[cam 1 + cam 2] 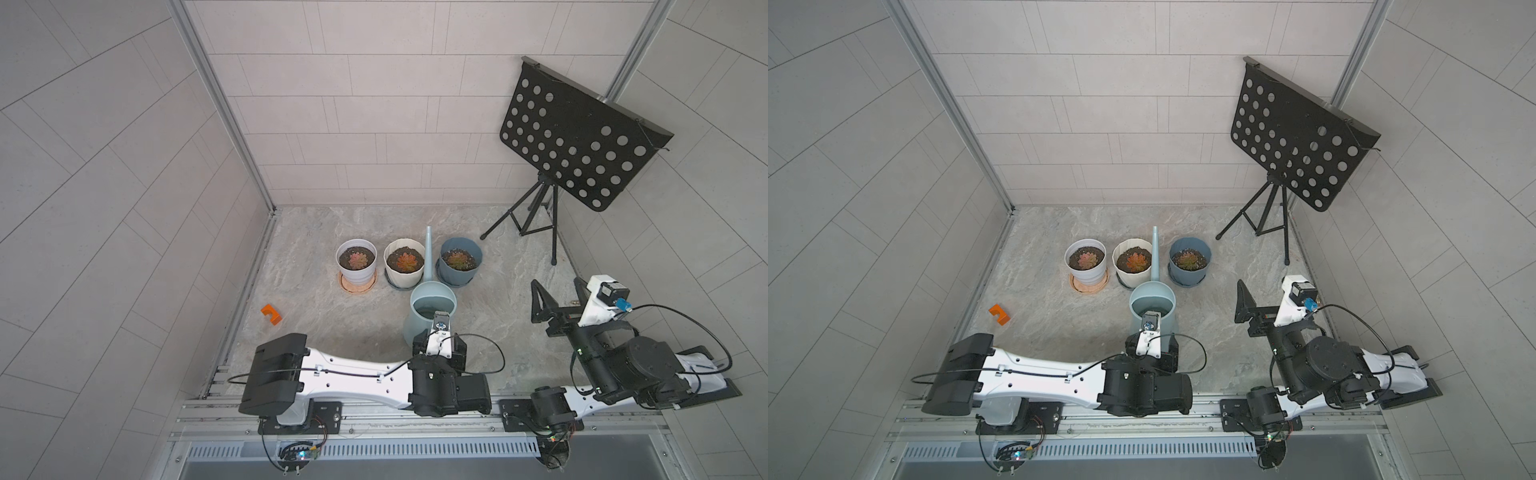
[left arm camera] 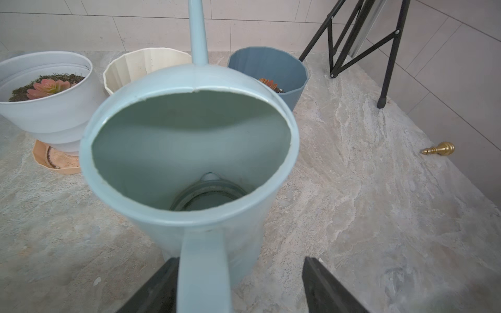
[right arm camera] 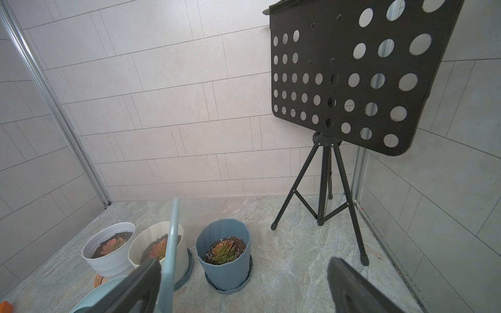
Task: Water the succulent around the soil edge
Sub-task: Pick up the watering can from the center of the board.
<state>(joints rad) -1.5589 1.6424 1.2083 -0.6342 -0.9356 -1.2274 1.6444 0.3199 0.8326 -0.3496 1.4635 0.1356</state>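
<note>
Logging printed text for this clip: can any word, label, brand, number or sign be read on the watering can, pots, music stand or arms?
None can be read.
The watering can, white pot, cream pot, blue pot and music stand show no print.
Any markings on the circuit board are too small to read.

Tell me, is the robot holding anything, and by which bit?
Nothing yet. The left gripper straddles the handle of the watering can, with a gap on one side. The right gripper is open and empty.
</note>
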